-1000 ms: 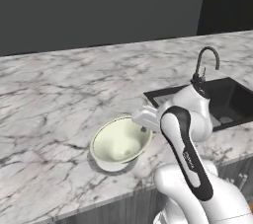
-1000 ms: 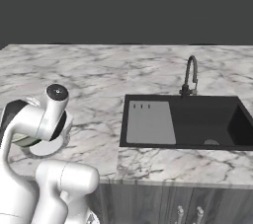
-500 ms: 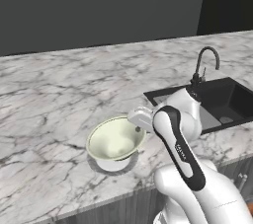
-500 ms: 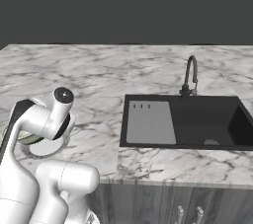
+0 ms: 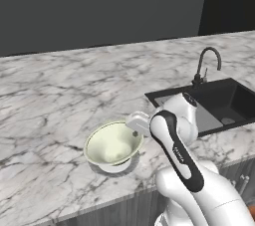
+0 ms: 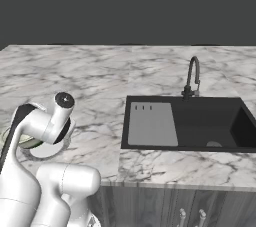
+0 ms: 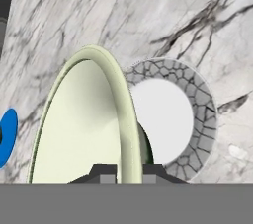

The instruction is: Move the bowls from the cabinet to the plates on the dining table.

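- Gripper (image 7: 123,171) clamped on rim of cream bowl (image 5: 112,144), lower centre of hand view.
- Bowl held just above plate (image 7: 197,119) w/ mosaic rim, on marble table (image 5: 60,85).

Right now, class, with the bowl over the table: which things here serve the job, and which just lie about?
Job:
- bowl, held by its rim
- claw, shut on that rim
- plate beneath the bowl
- dining table

Lying about:
- sink
- tap
- blue thing, cut off at the hand view's edge
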Robot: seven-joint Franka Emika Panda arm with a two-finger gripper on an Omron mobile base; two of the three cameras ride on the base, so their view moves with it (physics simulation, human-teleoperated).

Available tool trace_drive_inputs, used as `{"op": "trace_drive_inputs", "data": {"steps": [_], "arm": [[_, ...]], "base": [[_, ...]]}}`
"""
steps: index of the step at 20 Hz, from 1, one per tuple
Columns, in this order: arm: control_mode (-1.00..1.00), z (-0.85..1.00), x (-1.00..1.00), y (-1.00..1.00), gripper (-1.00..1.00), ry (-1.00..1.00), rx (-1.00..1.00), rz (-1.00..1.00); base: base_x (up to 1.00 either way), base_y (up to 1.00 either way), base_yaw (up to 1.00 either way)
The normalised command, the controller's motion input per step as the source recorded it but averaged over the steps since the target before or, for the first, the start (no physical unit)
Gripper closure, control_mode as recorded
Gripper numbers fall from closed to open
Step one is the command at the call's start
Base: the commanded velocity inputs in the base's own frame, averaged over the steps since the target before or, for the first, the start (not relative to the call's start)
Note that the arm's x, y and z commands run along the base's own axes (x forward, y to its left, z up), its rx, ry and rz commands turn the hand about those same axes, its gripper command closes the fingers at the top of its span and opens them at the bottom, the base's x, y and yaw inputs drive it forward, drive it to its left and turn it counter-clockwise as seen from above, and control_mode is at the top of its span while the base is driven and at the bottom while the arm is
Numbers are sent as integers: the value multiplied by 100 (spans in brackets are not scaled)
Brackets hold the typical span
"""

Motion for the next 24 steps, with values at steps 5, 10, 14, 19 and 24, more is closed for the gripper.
{"op": "trace_drive_inputs", "data": {"steps": [5,10,14,19,24], "arm": [[-100,-30,1,0,100,0,0,0],[-100,-10,6,4,100,0,0,0],[-100,-16,18,3,100,0,0,0],[-100,-23,19,-1,100,0,0,0],[-100,-34,22,-2,100,0,0,0]], "base": [[0,0,0],[0,0,0],[0,0,0],[0,0,0],[0,0,0]]}}
